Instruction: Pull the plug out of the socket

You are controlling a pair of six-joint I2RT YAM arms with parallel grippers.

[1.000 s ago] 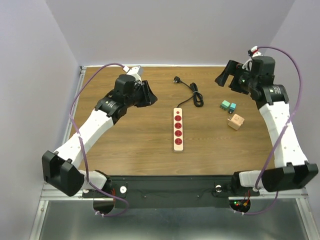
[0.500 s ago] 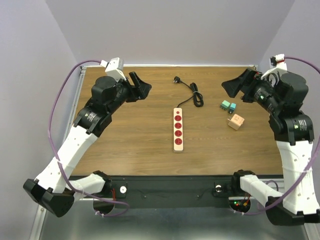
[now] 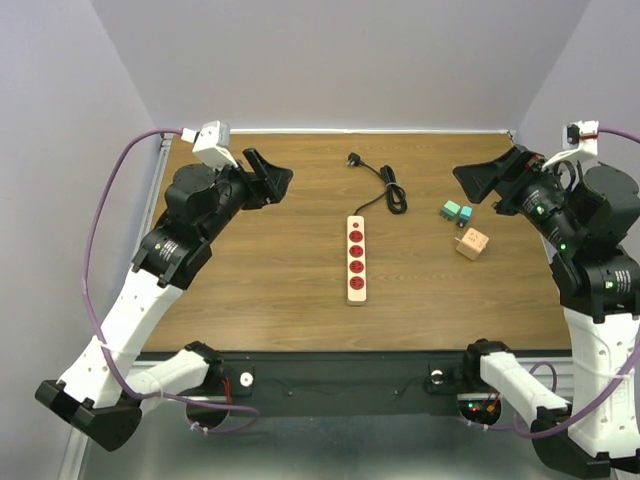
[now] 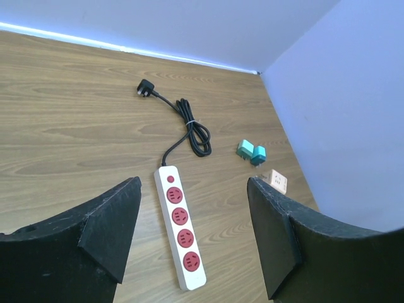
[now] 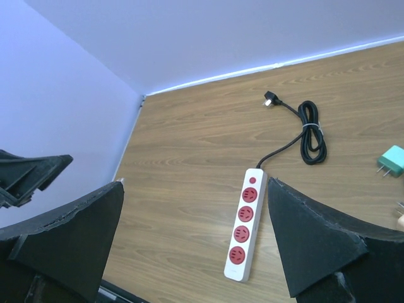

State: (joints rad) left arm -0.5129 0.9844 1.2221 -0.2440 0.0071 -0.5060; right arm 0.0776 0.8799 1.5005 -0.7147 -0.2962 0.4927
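**Wood tabletop, strip bare, both pincers wide and high**

Wood table [image 3: 250,290], lilac walls round it. Left gripper [image 3: 268,172] hung high over the far-left corner, jaws spread, pinching nothing. Socket [image 3: 356,259] lay flat mid-table, between the two arms and well apart from both. All four red outlets looked empty, so no plug sat in it.

Risks, as a judgement:
- With nothing seated, a descent from the left could land a pincer on the strip body and shove or lift it; nothing visible pinned it down.
- The coiled black cord [image 3: 390,195] near its far end could snag a finger and drag the strip sideways.
- On the right, the loose teal adapters [image 3: 459,212] and tan cube adapter [image 3: 471,243] could be grabbed by mistake or knocked about.

Right gripper [image 3: 480,178] also hung high at far right, jaws spread wide, empty.

Socket faced up. Its long axis ran near-to-far, almost square to the arm bases. The small red button end pointed at the back wall; the cord left from that end and trailed to the cord plug [image 3: 354,159].
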